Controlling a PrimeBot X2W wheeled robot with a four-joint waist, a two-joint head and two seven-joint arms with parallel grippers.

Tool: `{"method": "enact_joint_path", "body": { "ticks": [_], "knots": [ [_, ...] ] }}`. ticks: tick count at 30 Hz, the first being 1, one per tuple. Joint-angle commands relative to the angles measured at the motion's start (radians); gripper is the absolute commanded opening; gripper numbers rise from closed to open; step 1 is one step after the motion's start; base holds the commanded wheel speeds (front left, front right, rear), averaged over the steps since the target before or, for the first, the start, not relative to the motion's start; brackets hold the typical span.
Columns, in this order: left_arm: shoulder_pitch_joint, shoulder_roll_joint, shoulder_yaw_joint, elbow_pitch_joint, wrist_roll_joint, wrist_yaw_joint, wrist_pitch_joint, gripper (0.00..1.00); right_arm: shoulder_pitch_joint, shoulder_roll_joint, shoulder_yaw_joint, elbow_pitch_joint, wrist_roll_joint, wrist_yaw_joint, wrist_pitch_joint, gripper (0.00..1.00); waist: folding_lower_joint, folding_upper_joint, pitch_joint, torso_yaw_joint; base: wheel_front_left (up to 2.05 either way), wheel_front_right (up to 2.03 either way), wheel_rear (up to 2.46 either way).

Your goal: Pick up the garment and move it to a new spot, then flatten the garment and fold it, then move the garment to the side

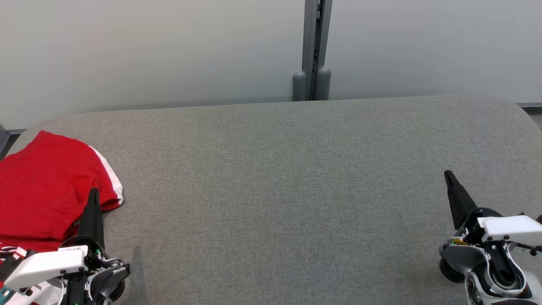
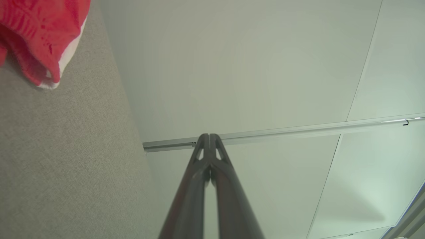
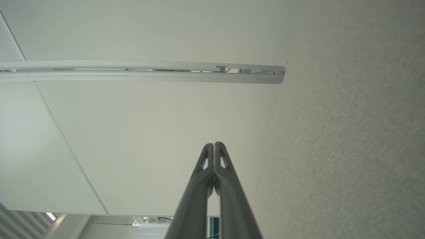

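With the left gripper and right gripper closed and empty, open the left, then pinch the garment at its hem.

I see the garment on the worktop, far left, with my left gripper at its near right corner. My right gripper is far right, well apart. A post stands behind the worktop's middle.
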State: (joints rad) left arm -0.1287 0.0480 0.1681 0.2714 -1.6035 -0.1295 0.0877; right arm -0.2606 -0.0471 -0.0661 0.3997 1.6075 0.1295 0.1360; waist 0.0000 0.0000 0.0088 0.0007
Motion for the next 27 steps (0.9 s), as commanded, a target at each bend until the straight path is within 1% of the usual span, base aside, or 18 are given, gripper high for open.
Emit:
{"method": "enact_joint_path", "body": {
  "ticks": [1,27],
  "knots": [
    [-0.014,0.006,0.002,-0.003,0.001,-0.003,0.002,0.00,-0.007,-0.007,-0.004,-0.001,0.003,0.003,0.003,0.00,0.0000,0.0000,0.000,0.000,0.00,0.00,0.00],
    [-0.014,0.006,0.002,-0.003,0.001,-0.003,0.002,0.00,-0.007,-0.007,-0.004,-0.001,0.003,0.003,0.003,0.00,0.0000,0.0000,0.000,0.000,0.00,0.00,0.00]
  ]
}}
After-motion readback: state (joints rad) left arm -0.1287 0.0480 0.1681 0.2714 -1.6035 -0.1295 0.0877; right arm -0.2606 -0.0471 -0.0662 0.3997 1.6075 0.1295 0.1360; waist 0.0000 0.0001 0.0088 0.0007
